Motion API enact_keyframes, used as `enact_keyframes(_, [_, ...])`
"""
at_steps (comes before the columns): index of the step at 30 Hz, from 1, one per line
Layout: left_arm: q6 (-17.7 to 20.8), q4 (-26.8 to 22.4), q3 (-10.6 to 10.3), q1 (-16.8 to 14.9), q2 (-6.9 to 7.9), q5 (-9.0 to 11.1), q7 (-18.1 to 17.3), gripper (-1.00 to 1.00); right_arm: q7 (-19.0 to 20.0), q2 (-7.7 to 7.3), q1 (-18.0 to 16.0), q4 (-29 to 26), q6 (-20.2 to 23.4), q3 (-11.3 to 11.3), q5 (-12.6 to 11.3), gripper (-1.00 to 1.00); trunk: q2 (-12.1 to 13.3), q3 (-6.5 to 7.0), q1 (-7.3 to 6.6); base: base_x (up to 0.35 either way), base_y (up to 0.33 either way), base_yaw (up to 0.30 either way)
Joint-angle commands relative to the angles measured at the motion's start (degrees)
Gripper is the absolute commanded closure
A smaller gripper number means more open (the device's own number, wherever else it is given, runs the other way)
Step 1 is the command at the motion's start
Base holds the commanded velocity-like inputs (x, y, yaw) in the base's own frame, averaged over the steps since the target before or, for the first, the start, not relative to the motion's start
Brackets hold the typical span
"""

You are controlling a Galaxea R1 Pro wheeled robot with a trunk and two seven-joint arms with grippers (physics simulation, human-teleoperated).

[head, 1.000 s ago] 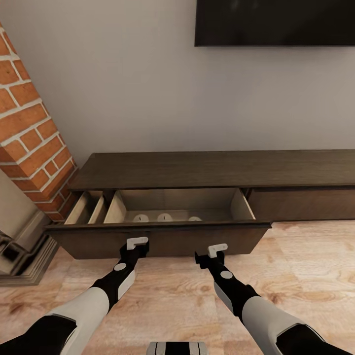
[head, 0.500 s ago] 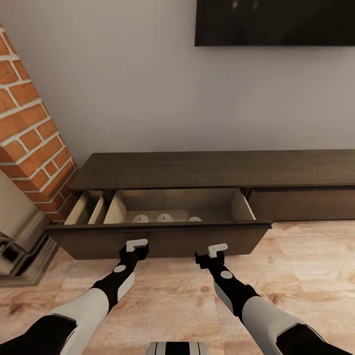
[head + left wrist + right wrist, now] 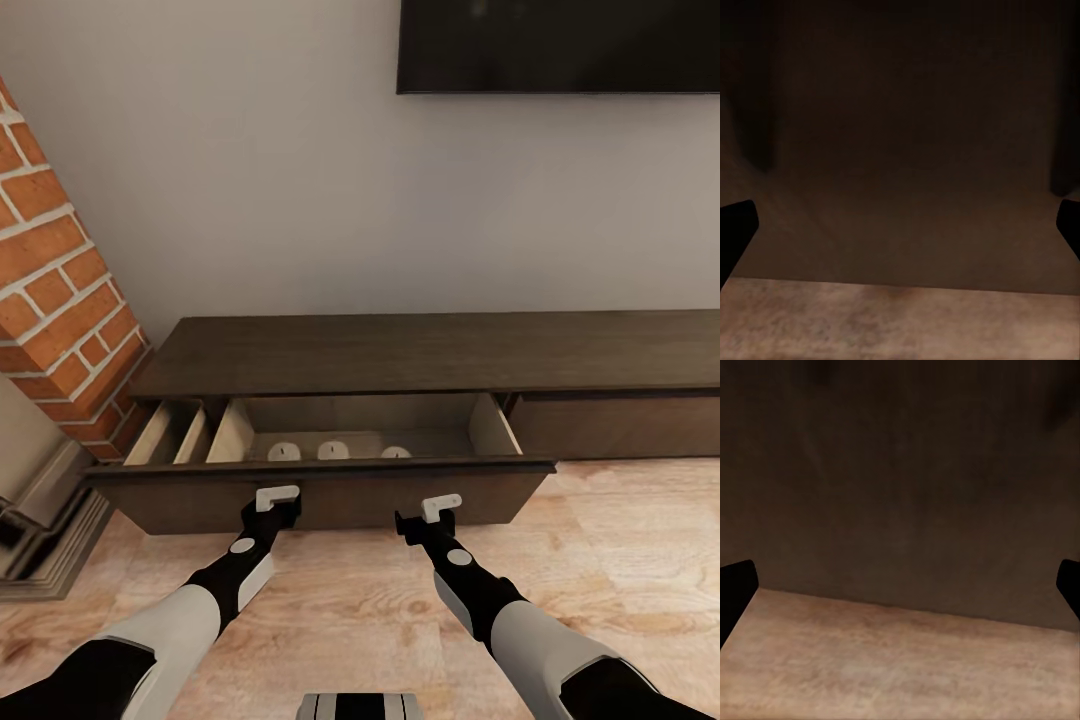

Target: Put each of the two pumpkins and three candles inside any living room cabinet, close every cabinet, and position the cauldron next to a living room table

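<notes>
Against the grey wall, one long low dark-brown wooden cabinet (image 3: 430, 355) with its wide pale-lined drawer (image 3: 330, 490) pulled out, three squat cream candles (image 3: 333, 451) inside, left gripper (image 3: 277, 497) and right gripper (image 3: 440, 508) just before the drawer front, both jaws apart.

Head view: bright, even, soft light, no clear source, no glare. Render slightly soft overall w/ mild wide-angle stretch at edges. Shadow dims the inside of the open cabinet (image 3: 330, 470) drawer. Both wrist views are dim and blurry: dark brown drawer front fades near black at top, floor (image 3: 900, 667) strip paler, grain smeared, out of focus.
</notes>
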Motion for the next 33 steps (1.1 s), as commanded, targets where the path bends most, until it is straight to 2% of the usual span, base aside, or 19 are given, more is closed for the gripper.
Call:
enact_keyframes(1, [-0.21,0.03,-0.41,-0.05,0.01,0.39,0.32,-1.00,-0.28,-0.02,-0.04,0.06,-0.22,0.50,-0.60,-1.00,-0.02,-0.04,-0.01,0.004,0.000,0.000])
enact_keyframes(33, [-0.21,0.03,-0.33,-0.05,0.02,0.34,0.32,-1.00,-0.20,-0.02,-0.04,0.06,-0.22,0.51,-0.60,-1.00,-0.02,-0.04,-0.01,0.084,0.000,0.000])
